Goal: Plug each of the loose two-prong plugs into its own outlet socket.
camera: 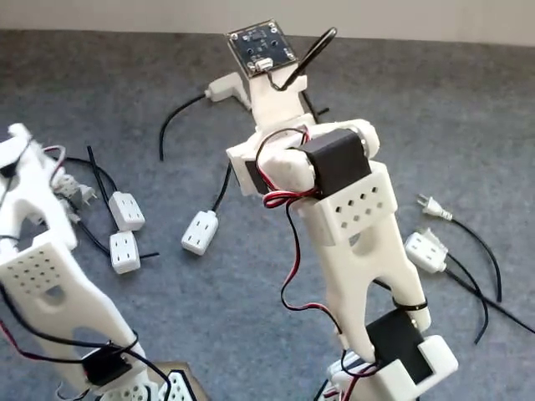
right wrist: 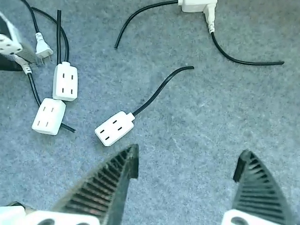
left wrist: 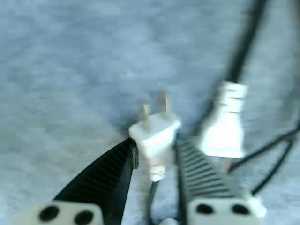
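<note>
— Grey carpet underneath. Where's the plug?
— Centre of my left wrist view: left gripper clamps the plug, prongs free, not yet seated. Right gripper gapes wide, facing an empty socket. My high view adds another loose plug, right side.

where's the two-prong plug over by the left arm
In the left wrist view the two-prong plug is gripped in the left claw. In the high view it is at the far left, just left of an outlet socket.
</note>
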